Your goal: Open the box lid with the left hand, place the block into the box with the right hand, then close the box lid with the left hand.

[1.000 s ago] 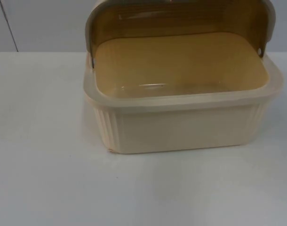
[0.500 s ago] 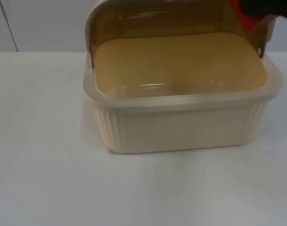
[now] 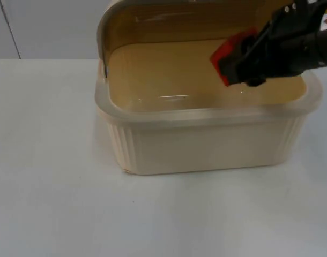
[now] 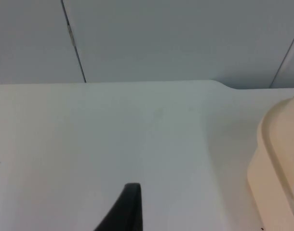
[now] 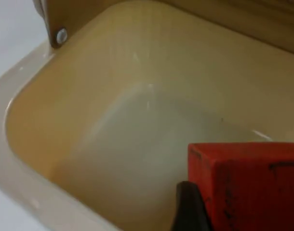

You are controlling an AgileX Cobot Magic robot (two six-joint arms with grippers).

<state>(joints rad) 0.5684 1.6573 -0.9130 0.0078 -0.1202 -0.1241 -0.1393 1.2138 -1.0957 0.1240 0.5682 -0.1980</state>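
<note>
White table top (image 3: 56, 203) runs back to a grey partition wall (image 4: 176, 38), and on it stands a cream box (image 3: 206, 144) with its lid (image 3: 153, 10) swung up and back. The right gripper (image 3: 236, 67) reaches in over the open box from the right arm's side, its 2 fingers clamped on a red block (image 3: 228, 53). The block hangs above the box's tan interior, not touching the floor or walls, with the box's front rim just below and in front of the gripper. In the right wrist view the block (image 5: 248, 183) sits against 1 black fingertip (image 5: 188, 207), and the box's inner floor (image 5: 137, 144) lies beyond it, with the lid's hinge rivet (image 5: 61, 35) further off at the box's corner. The left gripper (image 4: 123, 209) waits above bare table, the box's outer wall (image 4: 277, 154) off to its side and apart from it; whether its fingers are parted or together I cannot tell.
</note>
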